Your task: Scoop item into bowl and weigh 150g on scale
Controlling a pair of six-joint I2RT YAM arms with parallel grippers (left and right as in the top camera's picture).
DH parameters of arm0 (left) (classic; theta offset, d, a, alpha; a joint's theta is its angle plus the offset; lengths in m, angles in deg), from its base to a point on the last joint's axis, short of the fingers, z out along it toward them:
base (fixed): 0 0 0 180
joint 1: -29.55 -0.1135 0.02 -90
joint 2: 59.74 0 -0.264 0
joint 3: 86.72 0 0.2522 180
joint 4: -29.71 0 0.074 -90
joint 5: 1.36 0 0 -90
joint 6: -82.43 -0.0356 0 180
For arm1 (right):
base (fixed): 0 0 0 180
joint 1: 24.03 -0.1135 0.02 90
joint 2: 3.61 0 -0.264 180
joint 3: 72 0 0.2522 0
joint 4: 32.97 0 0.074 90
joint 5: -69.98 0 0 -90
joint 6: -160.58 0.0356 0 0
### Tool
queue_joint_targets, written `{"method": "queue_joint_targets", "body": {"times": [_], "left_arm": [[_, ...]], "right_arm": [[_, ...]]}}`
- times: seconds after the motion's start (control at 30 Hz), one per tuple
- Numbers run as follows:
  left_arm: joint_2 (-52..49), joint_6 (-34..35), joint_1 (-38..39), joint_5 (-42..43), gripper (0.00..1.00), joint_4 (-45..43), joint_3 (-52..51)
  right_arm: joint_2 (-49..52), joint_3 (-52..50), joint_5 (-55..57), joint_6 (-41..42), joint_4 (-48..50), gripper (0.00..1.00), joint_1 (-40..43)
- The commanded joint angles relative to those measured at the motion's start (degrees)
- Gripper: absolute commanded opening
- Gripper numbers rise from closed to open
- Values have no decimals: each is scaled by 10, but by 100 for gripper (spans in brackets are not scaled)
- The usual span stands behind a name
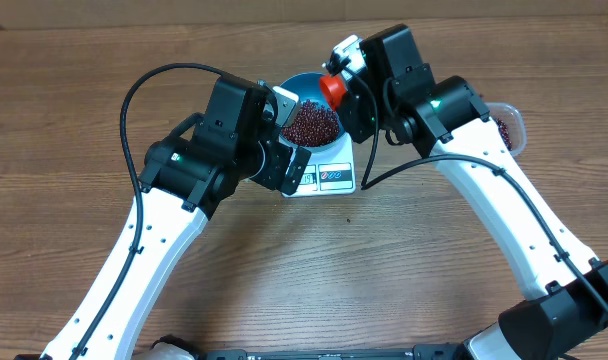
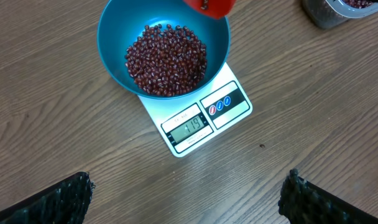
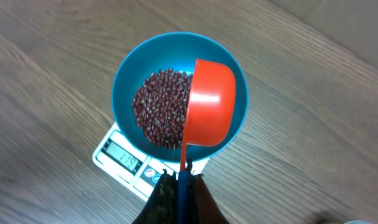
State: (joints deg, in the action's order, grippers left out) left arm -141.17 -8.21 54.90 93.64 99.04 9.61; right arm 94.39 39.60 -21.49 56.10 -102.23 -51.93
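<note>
The blue bowl (image 2: 117,28) stands on the white scale (image 2: 229,84) and holds a heap of dark red beans (image 2: 166,59); both also show in the overhead view, bowl (image 1: 302,82) on scale (image 1: 334,176). My right gripper (image 3: 180,175) is shut on the handle of a red scoop (image 3: 209,102), which is tipped on its side over the bowl (image 3: 125,81) and its beans (image 3: 161,115). The scoop (image 1: 332,90) hangs at the bowl's right rim. My left gripper (image 2: 189,186) stands open over bare wood, near the scale's display edge, holding nothing.
A clear plastic tub (image 1: 511,125) with more beans sits to the right, behind the right arm; its corner shows in the left wrist view (image 2: 338,12). Both arms crowd the scale from left and right.
</note>
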Motion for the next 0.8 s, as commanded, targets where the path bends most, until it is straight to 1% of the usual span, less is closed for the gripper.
{"method": "queue_joint_targets", "body": {"times": [0.0, 0.1, 0.17, 0.23, 0.43, 0.47, 0.53, 0.6, 0.67, 0.77], "left_arm": [[-3, -11, -2, 8, 100, -1, 5], [-3, -11, -2, 8, 100, -1, 5], [-3, -11, -2, 8, 100, -1, 5], [-3, -11, -2, 8, 100, -1, 5], [-3, -11, -2, 8, 100, -1, 5], [-3, -11, -2, 8, 100, -1, 5], [-3, -11, -2, 8, 100, -1, 5], [-3, -11, -2, 8, 100, -1, 5], [-3, -11, -2, 8, 100, -1, 5], [-3, -11, -2, 8, 100, -1, 5]], "right_arm": [[-3, 15, 63, -17, 20, 4, -13], [-3, 15, 61, -9, 32, 4, -13], [-3, 15, 47, -42, 23, 4, -15], [-3, 15, 51, -51, 20, 4, -17], [-4, 16, 53, 17, 26, 3, -10], [-7, 16, 52, 40, 27, 4, -4], [-18, 16, 48, 70, 26, 4, 13], [-40, 16, 19, 81, 18, 4, 57], [-55, 16, 18, 101, 5, 4, 99], [-64, 16, 19, 102, -36, 4, 170]]}}
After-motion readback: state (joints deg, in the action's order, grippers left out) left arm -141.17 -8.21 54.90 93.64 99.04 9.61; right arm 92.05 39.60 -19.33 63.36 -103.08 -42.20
